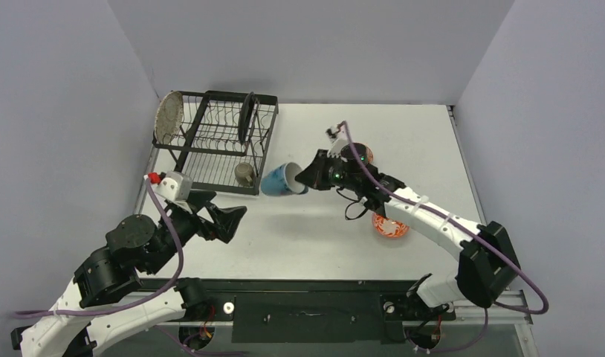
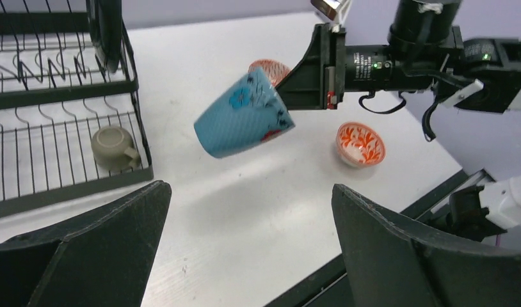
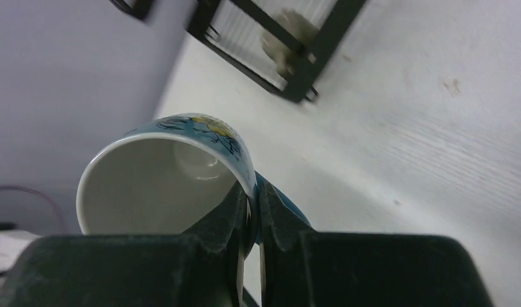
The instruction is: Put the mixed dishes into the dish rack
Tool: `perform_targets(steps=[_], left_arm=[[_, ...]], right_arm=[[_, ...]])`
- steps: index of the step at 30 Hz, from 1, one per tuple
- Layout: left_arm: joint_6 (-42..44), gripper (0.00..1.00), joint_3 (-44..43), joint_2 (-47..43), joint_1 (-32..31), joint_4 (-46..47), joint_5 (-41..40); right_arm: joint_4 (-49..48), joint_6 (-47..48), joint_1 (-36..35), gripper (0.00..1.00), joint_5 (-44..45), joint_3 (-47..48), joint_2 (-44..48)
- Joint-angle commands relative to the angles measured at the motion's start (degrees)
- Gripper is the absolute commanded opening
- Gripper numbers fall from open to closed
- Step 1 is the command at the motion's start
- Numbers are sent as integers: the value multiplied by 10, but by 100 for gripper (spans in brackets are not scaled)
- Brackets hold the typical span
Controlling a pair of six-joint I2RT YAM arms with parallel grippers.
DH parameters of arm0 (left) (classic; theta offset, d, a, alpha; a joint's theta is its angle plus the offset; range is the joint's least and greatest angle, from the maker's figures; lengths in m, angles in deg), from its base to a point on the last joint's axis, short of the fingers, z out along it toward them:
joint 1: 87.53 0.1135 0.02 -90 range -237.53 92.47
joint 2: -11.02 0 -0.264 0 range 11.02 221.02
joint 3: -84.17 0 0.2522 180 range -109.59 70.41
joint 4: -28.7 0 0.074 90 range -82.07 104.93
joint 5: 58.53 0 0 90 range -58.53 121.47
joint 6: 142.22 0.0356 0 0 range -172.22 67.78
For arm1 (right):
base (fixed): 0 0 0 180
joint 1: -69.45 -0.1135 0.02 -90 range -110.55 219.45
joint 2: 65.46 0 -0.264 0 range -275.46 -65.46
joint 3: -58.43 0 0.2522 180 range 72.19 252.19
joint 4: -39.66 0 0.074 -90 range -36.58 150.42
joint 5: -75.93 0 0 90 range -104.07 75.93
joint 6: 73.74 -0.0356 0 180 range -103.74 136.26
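White desk (image 1: pixel 322 238), walled on three sides in plain grey.

Black wire rectangular dish rack (image 1: pixel 210 160): far left of the desk. A speckled grey oval plate (image 1: pixel 169 117) leans at its left end. A glossy black round plate (image 1: pixel 247 117) stands upright in the slots. A small olive-green cup (image 1: pixel 245 174) stands in the near right corner of the rack floor.

Light-blue mug (image 1: pixel 282 179): just right of the rack's near right corner. It is tilted, base towards the rack and mouth to the right, and appears to be held off the desk.

Right gripper (image 3: pixel 253 204): jaws clamped on the mug's rim, one finger inside the mouth and one outside.

Red-orange-and-white patterned bowls: one (image 1: pixel 389 225) sits upright on the desk, near right, partly under the right arm. The other (image 2: pixel 271 67) is mostly hidden behind the mug and gripper.

Left gripper (image 1: pixel 233 223): jaws wide apart and holding nothing. It is near the rack's front edge, apart from the mug.
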Motion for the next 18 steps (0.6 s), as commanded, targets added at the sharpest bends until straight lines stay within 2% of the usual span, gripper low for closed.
perform_targets(steps=[1,4,5,6,7,9,12,14,16,17,18], left_arm=[[31,96,-12,-1,0,150,-10],[53,96,34,-1,0,248,22],[64,96,50,-3,0,310,49],[68,96,81,-8,0,342,63],[68,96,105,-11,0,412,81],[59,96,138,-8,2,499,102],[41,96,125,52,15,533,162],[0,96,109,92,51,556,237],[-104,96,100,128,125,596,340],[-137,96,99,139,187,617,419],[-206,97,102,162,217,669,456]], right_arm=[[-300,-375,58,0,-83,-27,73],[-470,-538,95,0,-103,-86,77],[-548,-609,105,0,-104,-92,72],[-582,-641,108,0,-104,-95,68],[-637,-692,110,0,-103,-94,58],[-711,-753,109,0,-89,-91,48],[-757,-797,107,0,-82,-86,47],[-777,-821,107,0,-86,-83,52],[-796,-841,108,0,-87,-87,59],[-798,-852,108,0,-88,-94,62],[-803,-858,108,0,-88,-97,66]])
